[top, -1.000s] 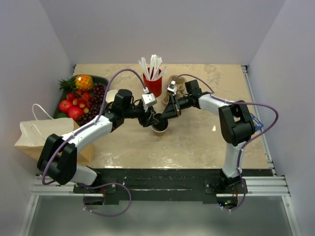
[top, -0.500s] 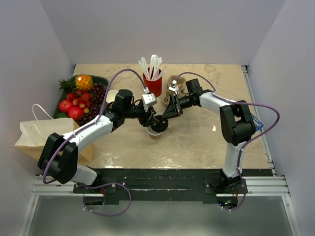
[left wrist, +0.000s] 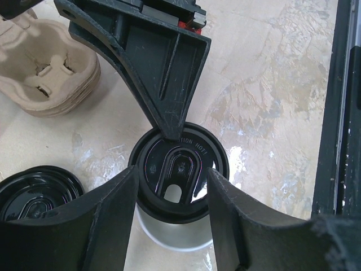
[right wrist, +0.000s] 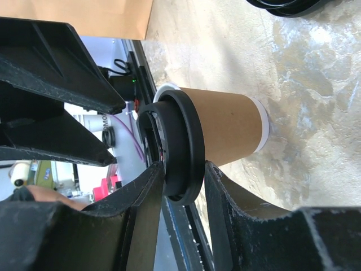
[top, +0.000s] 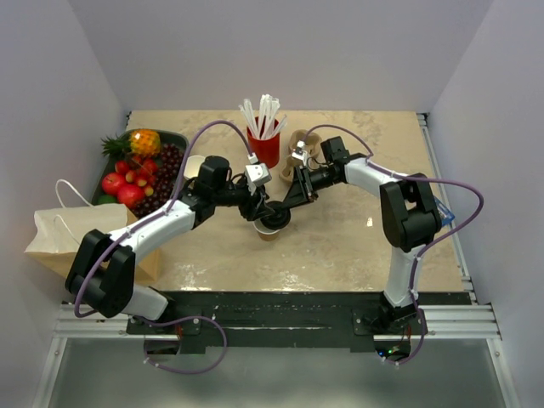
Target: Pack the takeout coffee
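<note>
The takeout coffee (top: 270, 224) is a tan kraft cup with a black lid and stands at the table's middle. In the left wrist view my left gripper (left wrist: 172, 176) has its fingers over the lid (left wrist: 180, 169), not yet shut on it. A white cup rim (left wrist: 169, 237) shows under the lid's near edge. In the right wrist view my right gripper (right wrist: 183, 169) pinches the lid's rim (right wrist: 186, 144), one finger on its top and one under it against the cup wall (right wrist: 225, 127). In the top view both grippers, left (top: 258, 210) and right (top: 285, 204), meet over the cup.
A red cup of straws (top: 265, 143) and stacked pulp carriers (top: 303, 150) stand behind. A loose black lid (left wrist: 34, 192) lies beside the cup. A lidless cup (top: 194, 165), a fruit tray (top: 140, 168) and a paper bag (top: 81, 238) are at the left.
The cup shifted slightly left and toward the near edge a second ago. Since half a second ago almost nothing has moved.
</note>
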